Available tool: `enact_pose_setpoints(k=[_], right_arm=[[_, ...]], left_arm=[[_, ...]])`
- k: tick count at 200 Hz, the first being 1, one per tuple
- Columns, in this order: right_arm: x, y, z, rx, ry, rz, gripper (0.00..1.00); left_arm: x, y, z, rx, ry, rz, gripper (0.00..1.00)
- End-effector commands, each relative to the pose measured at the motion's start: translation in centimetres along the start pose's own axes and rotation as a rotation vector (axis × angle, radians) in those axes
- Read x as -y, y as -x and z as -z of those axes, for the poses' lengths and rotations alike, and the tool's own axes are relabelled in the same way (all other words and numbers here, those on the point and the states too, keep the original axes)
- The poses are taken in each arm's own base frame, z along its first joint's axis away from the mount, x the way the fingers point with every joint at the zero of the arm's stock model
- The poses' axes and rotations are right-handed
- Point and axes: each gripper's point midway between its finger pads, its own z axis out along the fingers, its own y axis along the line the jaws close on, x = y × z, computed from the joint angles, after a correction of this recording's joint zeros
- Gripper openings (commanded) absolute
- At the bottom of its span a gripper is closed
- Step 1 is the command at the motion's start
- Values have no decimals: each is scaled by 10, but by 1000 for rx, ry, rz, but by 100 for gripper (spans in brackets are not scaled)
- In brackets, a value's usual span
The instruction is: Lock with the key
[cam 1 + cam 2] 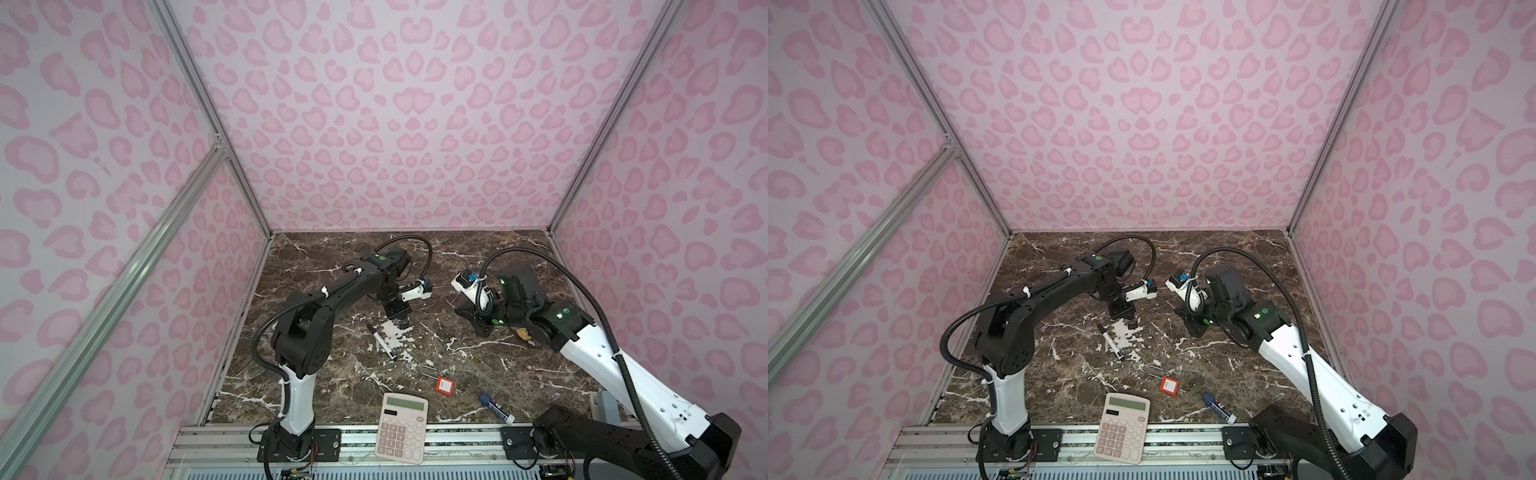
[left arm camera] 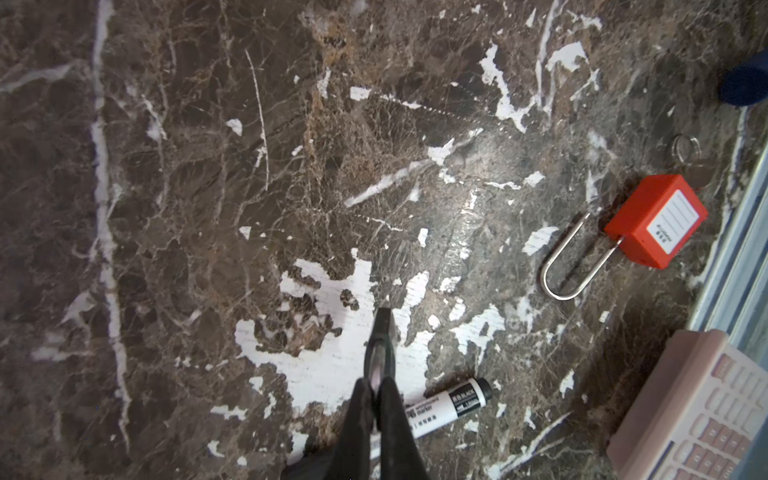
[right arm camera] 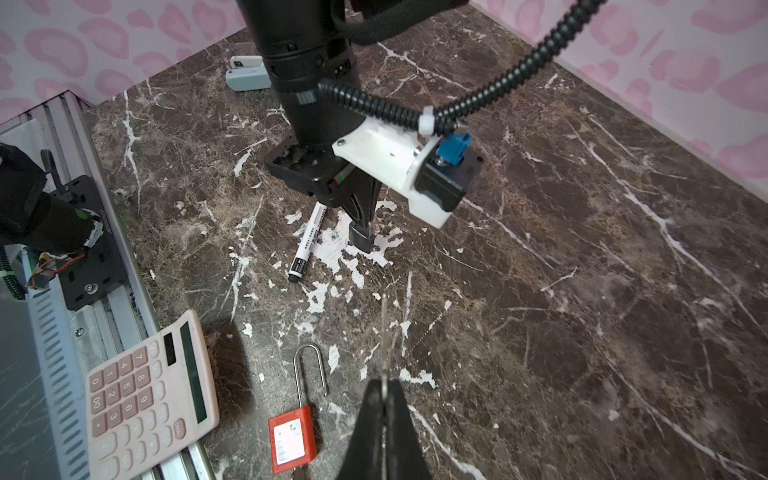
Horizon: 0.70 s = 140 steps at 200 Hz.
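Elbows raised, both arms reach from the front rail (image 1: pixel 461 440) over the marble table (image 1: pixel 307 266). The left arm's forearm runs toward the back wall, then the wrist turns straight down. The left gripper (image 1: pixel 402 323) points at a white patch (image 1: pixel 392 330) of the tabletop with its fingers closed on something thin and dark. A marker (image 1: pixel 381 341) lies just beside it.

The right arm's white link slopes up from the front right corner, and its wrist folds low, leaning toward the middle. The right gripper (image 3: pixel 384 384) hangs above the table with its fingers closed. A thin grey line (image 3: pixel 384 332) runs on past their tips; whether it is a held sliver or a table vein I cannot tell.

The red padlock (image 1: pixel 444 385) lies flat near the front edge, just beyond the calculator (image 1: pixel 401 428) and well apart from both grippers. One leg of its shackle (image 2: pixel 561 274) is free of the body. A key ring (image 2: pixel 685 148) lies at the body's other end.
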Motion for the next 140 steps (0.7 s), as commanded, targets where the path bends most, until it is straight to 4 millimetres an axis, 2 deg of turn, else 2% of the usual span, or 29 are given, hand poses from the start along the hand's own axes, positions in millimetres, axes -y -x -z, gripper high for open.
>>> enact_pose_setpoints(k=[1, 60, 140], right_arm=[[1, -7, 0, -13, -10, -5, 0], [-1, -16, 9, -6, -28, 5, 0], [-4, -18, 15, -7, -26, 2, 0]], left_arm=[[0, -6, -5, -48, -17, -38, 3], [-4, -6, -20, -63, -46, -78, 3], [-26, -2, -33, -86, -14, -82, 7]])
